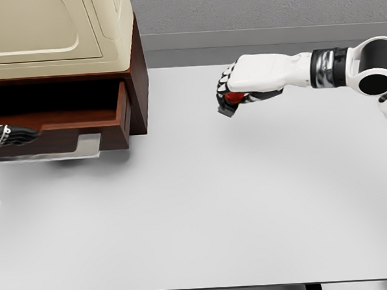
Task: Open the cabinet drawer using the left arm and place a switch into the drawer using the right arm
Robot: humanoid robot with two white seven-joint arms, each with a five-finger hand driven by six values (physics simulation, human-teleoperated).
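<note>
1 cabinet [58, 35], 1 drawer [82, 125], 1 switch [233, 98], 2 hands, all on or over 1 white bench [203, 209].

Cabinet: dark brown body w/ cream top, at the bench's far left corner. Its drawer is pulled out toward the camera, dark inside, w/ a flat grey handle plate [86, 146] on the front.

Left hand [8, 136]: only the dark fingers show at the pic's left edge, lying against the drawer front, above the left part of the handle plate. Can't tell if they grip or just rest there.

Right hand [239, 84]: well right of the cabinet, above the bench's far part, palm down, white forearm running in level from the right edge. Fingers curled down, closed around the switch, a small red item showing under the palm. Switch is off the bench, well apart from the drawer.
</note>
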